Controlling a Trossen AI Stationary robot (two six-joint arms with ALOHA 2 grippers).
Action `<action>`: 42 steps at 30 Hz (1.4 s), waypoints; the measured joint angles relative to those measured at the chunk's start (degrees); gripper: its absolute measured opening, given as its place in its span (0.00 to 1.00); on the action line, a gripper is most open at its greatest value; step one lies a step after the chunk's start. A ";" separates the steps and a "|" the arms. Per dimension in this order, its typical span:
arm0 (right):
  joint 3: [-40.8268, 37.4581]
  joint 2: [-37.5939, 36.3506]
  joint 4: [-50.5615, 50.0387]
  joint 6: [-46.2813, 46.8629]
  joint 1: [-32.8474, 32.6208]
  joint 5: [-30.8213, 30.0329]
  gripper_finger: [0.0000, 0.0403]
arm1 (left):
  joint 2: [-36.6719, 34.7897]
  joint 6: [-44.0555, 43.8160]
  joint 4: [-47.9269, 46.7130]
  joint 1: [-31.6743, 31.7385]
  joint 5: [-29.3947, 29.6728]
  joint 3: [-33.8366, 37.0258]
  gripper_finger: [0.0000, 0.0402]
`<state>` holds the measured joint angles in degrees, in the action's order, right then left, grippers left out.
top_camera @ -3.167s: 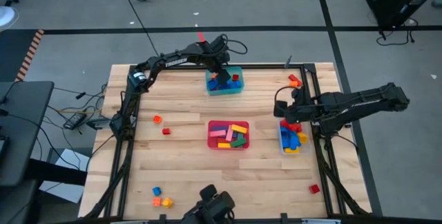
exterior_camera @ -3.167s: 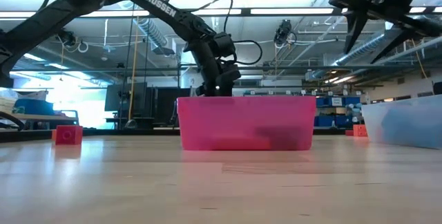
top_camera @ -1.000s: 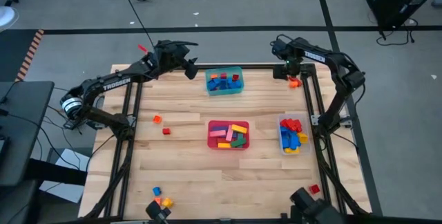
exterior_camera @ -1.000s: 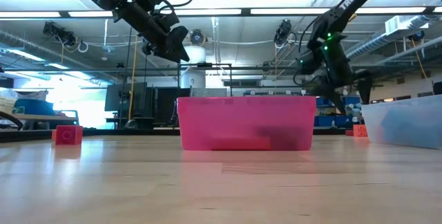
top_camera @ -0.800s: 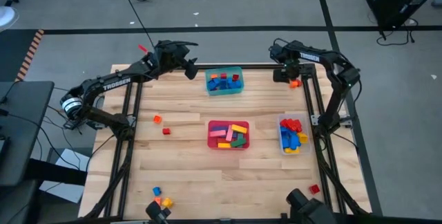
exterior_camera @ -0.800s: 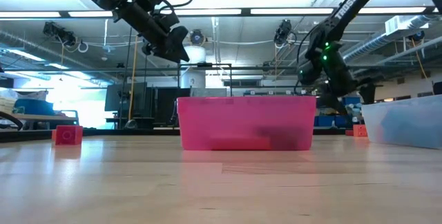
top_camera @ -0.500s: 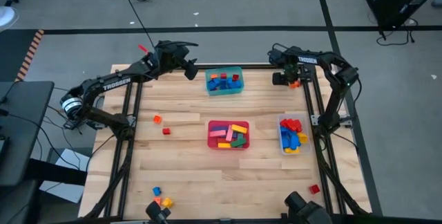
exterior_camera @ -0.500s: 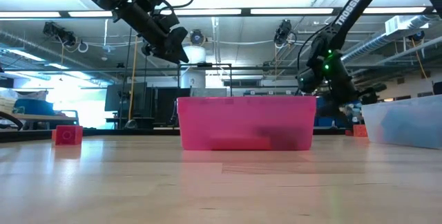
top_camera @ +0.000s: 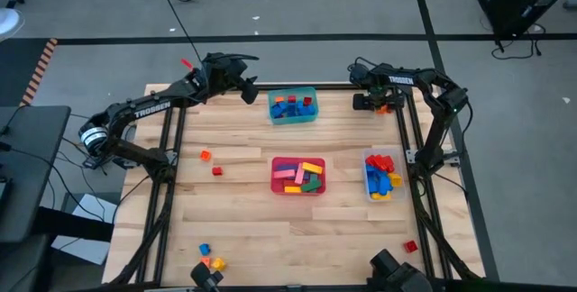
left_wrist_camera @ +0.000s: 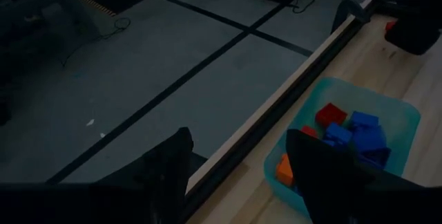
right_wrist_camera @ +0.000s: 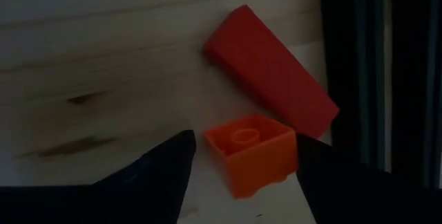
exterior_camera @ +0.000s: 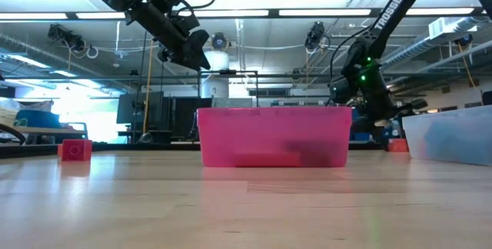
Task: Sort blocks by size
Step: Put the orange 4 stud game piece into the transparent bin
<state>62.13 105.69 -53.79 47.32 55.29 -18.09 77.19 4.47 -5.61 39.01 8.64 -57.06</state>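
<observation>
A small orange cube lies on the table at the far right corner, beside a longer red brick. My right gripper is open and low over the corner, pointing down, with one finger on each side of the cube. My left gripper is open and holds nothing. It hangs high past the table's far edge, left of the teal tub. More blocks fill the teal tub, the red tub and the clear tub. My right gripper comes at the orange cube from above, its fingers flanking two opposite sides. One finger lines up with the cube's edge, and a gap shows at the other. Whether it touches the cube I cannot tell. The cube sits flat on the table, hollow underside up.
Loose blocks lie at the left, at the near left edge and at the near right. The dark frame rail runs close beside the right gripper. In the low view the red tub blocks the middle.
My right gripper has come down at the far right corner onto the orange cube and red brick, shifting toward the table's far edge. The blocks and tubs have stayed where they were.
</observation>
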 joint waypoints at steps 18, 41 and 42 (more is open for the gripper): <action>0.15 -0.31 1.30 -3.53 -2.22 3.43 0.47 | 0.00 -0.15 0.59 -0.01 -0.11 0.00 0.61; 8.17 -17.57 15.19 -3.51 -17.49 10.32 0.43 | 0.00 -2.12 2.86 -0.01 -0.11 0.00 0.61; 9.38 -17.24 16.46 -3.93 -18.33 10.32 0.43 | 0.00 -2.12 2.87 -0.01 -0.11 0.00 0.61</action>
<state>71.51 88.45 -37.32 43.39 36.96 -7.77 77.19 2.35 -2.74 39.00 8.54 -57.06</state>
